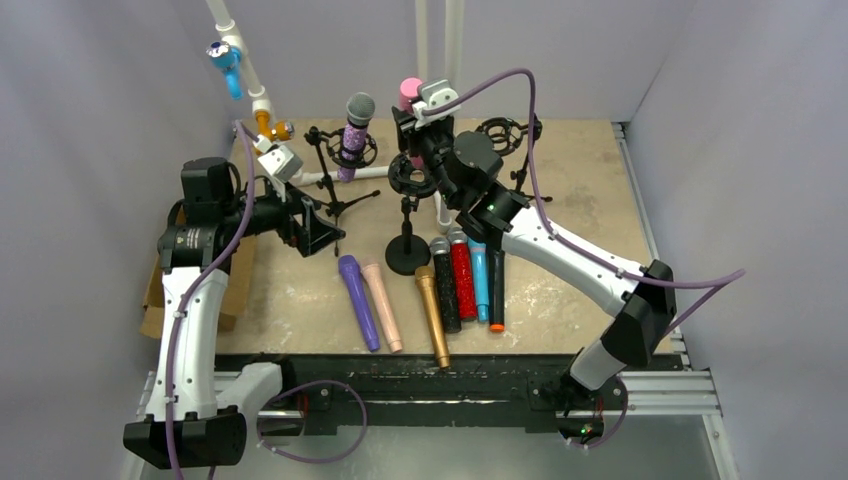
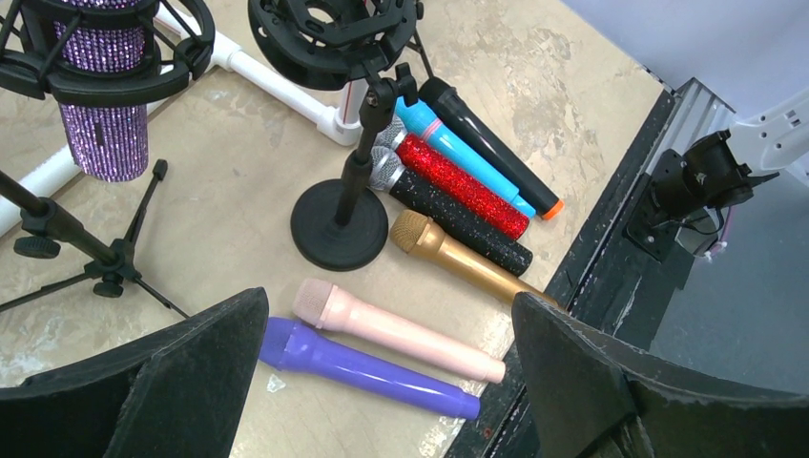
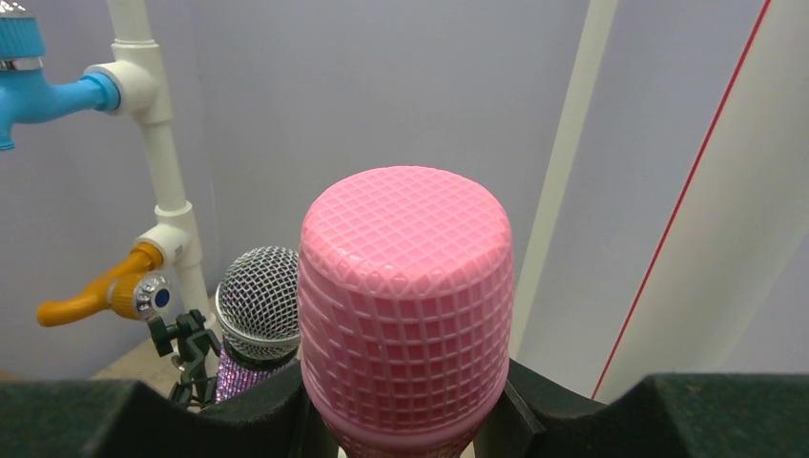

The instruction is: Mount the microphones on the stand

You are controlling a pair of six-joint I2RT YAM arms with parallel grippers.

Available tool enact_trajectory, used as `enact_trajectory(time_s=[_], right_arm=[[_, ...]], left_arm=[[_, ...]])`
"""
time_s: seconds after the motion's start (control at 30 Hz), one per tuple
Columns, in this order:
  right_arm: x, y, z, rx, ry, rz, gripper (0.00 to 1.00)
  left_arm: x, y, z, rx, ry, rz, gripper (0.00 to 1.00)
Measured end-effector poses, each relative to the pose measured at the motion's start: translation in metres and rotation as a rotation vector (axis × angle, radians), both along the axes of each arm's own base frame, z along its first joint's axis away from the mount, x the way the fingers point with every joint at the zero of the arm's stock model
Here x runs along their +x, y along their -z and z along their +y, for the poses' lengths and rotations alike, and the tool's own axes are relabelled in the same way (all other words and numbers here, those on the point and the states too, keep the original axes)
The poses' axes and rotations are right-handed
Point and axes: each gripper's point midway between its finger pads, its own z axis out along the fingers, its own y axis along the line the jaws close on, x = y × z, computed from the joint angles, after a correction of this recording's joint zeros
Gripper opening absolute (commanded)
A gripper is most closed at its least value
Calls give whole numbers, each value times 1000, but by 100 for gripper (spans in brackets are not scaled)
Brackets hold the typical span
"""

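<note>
Gripping pink microphone (image 3: pixel 405 286) upright at upper centre: right gripper (image 3: pixel 405 420); left gripper (image 2: pixel 391 382) wide open, empty. Risk: off-centre lowering tips round-base stand (image 1: pixel 407 255).

The pink mic (image 3: pixel 405 315) has a matt plastic head moulded in a raised grid. The purple glitter mic (image 2: pixel 103 129) is rough and sparkling, its head metal mesh; the red mic (image 2: pixel 463 186) glitters too. The gold mic (image 2: pixel 472 265) looks satin metallic, the peach mic (image 2: pixel 399 334) smooth and matt, the purple mic (image 2: pixel 372 372) glossy plastic. The worktop (image 2: pixel 572 105) is worn and mottled.
</note>
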Motion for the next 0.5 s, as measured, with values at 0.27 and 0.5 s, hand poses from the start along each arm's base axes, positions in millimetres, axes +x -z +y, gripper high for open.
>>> enact_trajectory(time_s=[0.27,0.5], right_arm=[[3,21,5,5,-22,29,0],[7,44,8,-14,-26,52,0]], left_arm=[[2,2,1,6,-6,5,100],[2,3,1,6,-6,5,100]])
